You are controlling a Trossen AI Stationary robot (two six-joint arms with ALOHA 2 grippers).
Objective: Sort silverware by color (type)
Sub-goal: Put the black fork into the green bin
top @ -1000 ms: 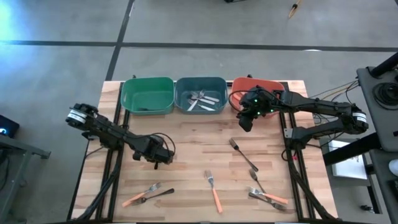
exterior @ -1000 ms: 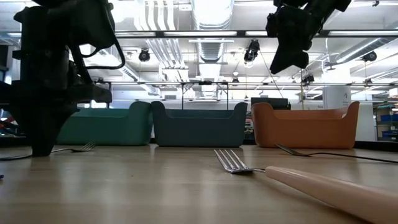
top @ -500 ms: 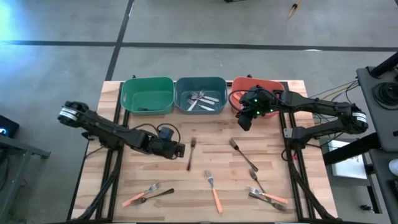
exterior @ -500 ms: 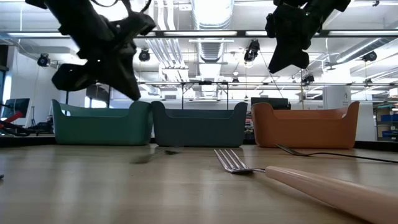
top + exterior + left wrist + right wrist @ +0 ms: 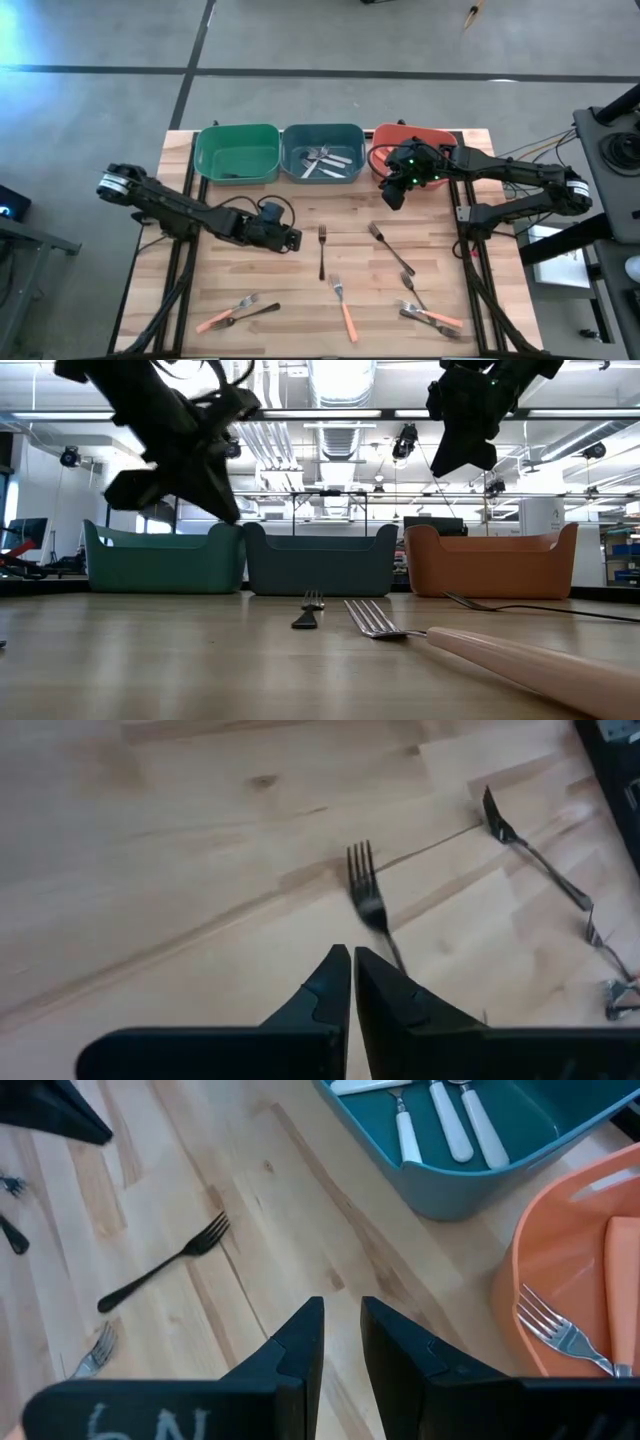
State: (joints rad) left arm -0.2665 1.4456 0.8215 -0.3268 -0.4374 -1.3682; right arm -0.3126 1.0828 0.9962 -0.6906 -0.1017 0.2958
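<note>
Lying just ahead of the left gripper [image 5: 291,240], a black fork [image 5: 322,250] rests on the table [image 5: 440,290], long axis running toward and away from the bins, tines toward the blue bin [image 5: 322,152]. Left fingers are pressed shut, empty. The right gripper [image 5: 394,196], slightly parted and empty, hangs farther off, near the orange bin [image 5: 440,134]. No brand text is legible.

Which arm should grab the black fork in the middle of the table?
Left. Its gripper hangs right beside the black fork, jaws shut. The right gripper hovers farther off, near the orange bin.
</note>
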